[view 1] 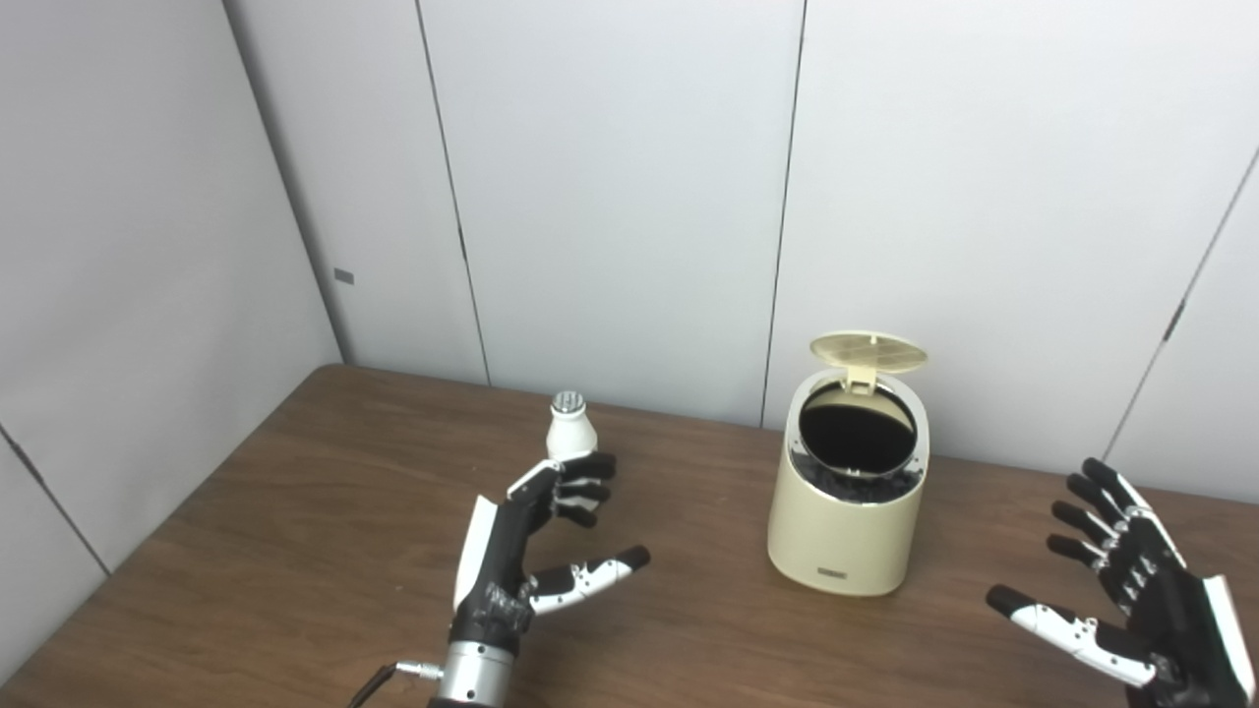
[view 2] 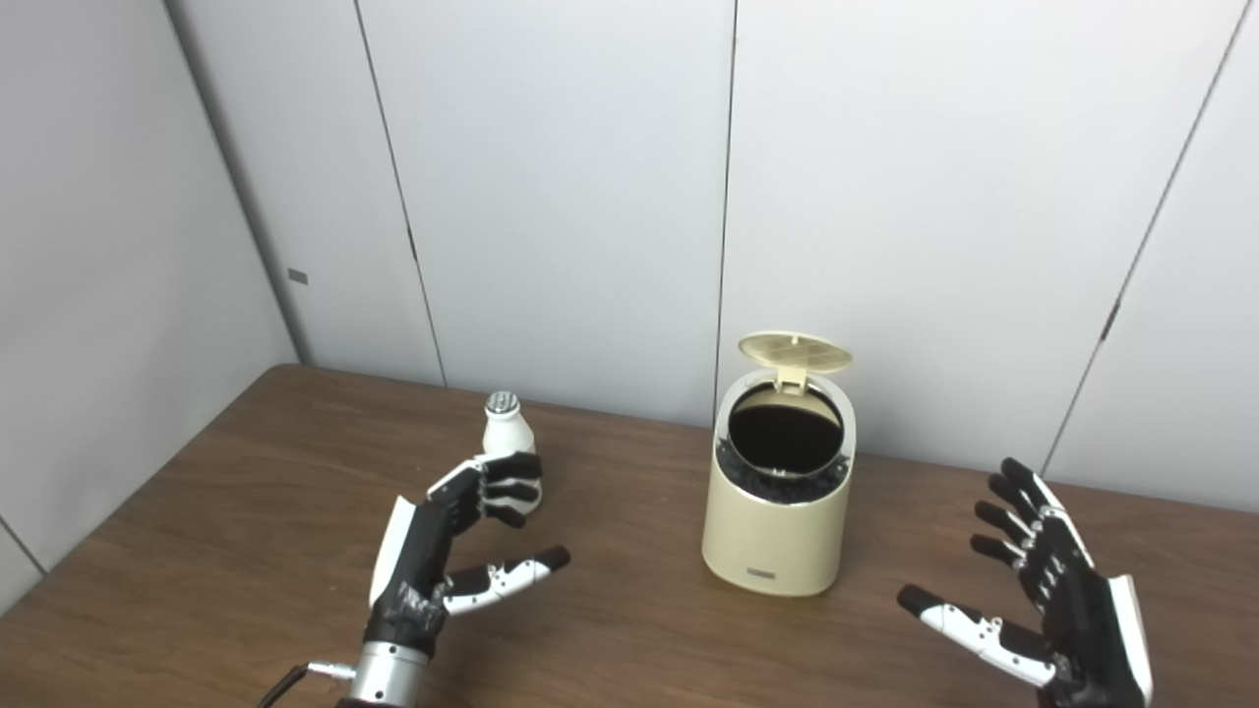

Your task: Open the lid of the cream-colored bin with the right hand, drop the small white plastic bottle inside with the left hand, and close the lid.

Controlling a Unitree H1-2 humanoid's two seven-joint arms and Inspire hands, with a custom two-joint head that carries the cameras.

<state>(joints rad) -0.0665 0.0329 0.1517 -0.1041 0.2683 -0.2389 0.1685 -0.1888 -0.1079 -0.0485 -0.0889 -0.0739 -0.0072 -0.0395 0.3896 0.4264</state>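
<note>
**Clerk:** Item one, the step in hand?

**Operator:** I logged it as the pickup. The lid [view 1: 869, 352] stood up on its hinge, the bin [view 1: 848, 492] open. My left hand [view 1: 531, 546] hovered with fingers [view 1: 582, 484] partly curled, grasping nothing; the small white bottle [view 1: 568, 431] stood upright on the counter [view 1: 295, 551] just beyond those fingertips, apart from them as far as I could tell. My right hand [view 2: 1057, 600] was released, fingers fanned, well to the far side of the bin.

**Clerk:** Handling notes?

**Operator:** I judged a side wrap around the body best, below the shoulder, thumb opposite the fingers. Pushing forward first risked toppling it.

**Clerk:** Item two, materials?

**Operator:** Bottle: smooth white plastic, rounded shoulders, narrow neck, silvery foil-like top; probably light and slippery. Bin: cream, glossy, rounded drum with a slanted mouth, dark liner inside, small label low on the front. Lid: flat disc, ribbed underside. Counter: brown wood-grain, matt.
</note>
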